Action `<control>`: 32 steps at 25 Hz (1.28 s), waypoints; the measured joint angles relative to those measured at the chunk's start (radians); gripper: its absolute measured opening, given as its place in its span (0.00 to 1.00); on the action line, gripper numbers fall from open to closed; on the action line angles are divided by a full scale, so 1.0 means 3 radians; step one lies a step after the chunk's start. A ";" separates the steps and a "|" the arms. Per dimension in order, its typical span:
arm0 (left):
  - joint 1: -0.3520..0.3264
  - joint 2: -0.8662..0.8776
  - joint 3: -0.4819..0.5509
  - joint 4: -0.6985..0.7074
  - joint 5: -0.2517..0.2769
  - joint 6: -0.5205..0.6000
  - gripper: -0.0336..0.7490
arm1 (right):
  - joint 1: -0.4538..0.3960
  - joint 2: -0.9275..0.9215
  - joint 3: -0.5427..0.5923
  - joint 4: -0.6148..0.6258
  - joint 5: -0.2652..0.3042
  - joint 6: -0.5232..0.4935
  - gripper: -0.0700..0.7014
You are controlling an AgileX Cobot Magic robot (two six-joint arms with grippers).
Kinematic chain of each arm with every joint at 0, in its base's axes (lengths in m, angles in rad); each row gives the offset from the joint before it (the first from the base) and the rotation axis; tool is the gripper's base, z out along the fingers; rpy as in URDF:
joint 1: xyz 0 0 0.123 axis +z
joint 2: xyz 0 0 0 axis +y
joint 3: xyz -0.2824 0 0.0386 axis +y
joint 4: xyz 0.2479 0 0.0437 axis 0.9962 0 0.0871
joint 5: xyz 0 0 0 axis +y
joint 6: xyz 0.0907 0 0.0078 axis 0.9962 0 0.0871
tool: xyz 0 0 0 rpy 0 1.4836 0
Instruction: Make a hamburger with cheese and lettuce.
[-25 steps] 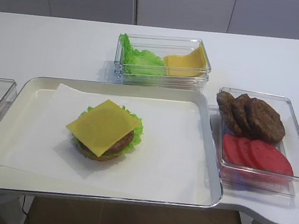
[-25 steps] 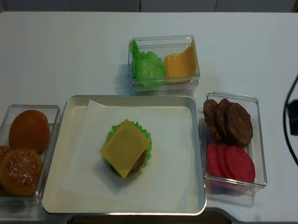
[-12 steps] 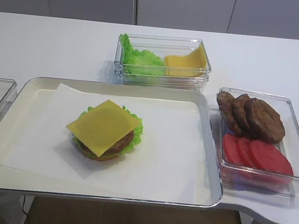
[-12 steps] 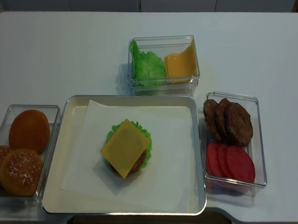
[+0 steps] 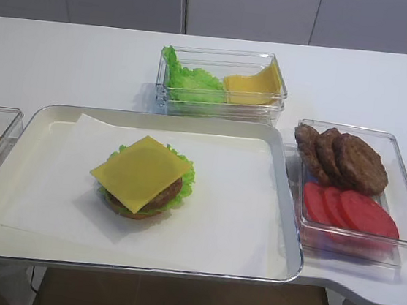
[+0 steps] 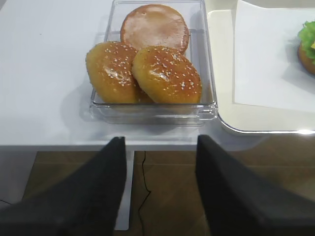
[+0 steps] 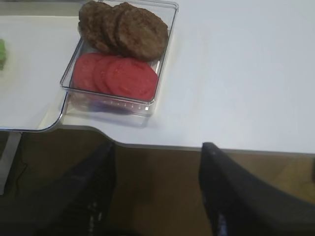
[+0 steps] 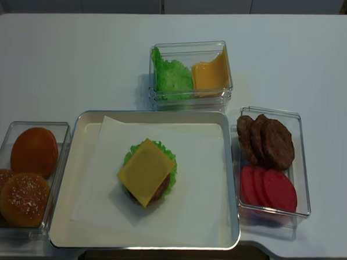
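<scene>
The hamburger is sitting on a sheet of white paper inside a metal tray, near the tray's middle. Its tan bun base is showing at the lower edge, frilly green lettuce is sticking out around the rim, and a dark brown patty is peeking from under the cheese. The cheese is lying flat on top as one yellow square, turned like a diamond, with its corners hanging past the round stack.

Both overhead views are showing part of the white surface: a clear box of lettuce leaves and cheese slices behind the tray, and a box of patties and tomato slices to its right. Only the second overhead view is showing the bun box fully; the first is cutting it off at the left edge.

The right wrist view is looking down at the patties and tomato box with the right fingers spread wide and holding nothing, hanging off the surface's front edge. The left wrist view is showing the buns up close, seeds visible on two, with the left fingers likewise standing apart and empty.
</scene>
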 joint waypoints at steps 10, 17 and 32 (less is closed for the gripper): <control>0.0000 0.0000 0.0000 0.0000 0.0000 0.0000 0.48 | 0.0000 -0.0691 0.0508 0.0100 0.0016 -0.0296 0.62; 0.0000 0.0000 0.0000 0.0000 0.0000 0.0000 0.48 | 0.0000 -0.0960 0.0738 0.0094 0.0029 -0.0326 0.62; 0.0000 0.0000 0.0000 0.0000 0.0000 0.0000 0.48 | 0.0000 -0.0962 0.0914 0.0088 -0.0412 -0.0332 0.62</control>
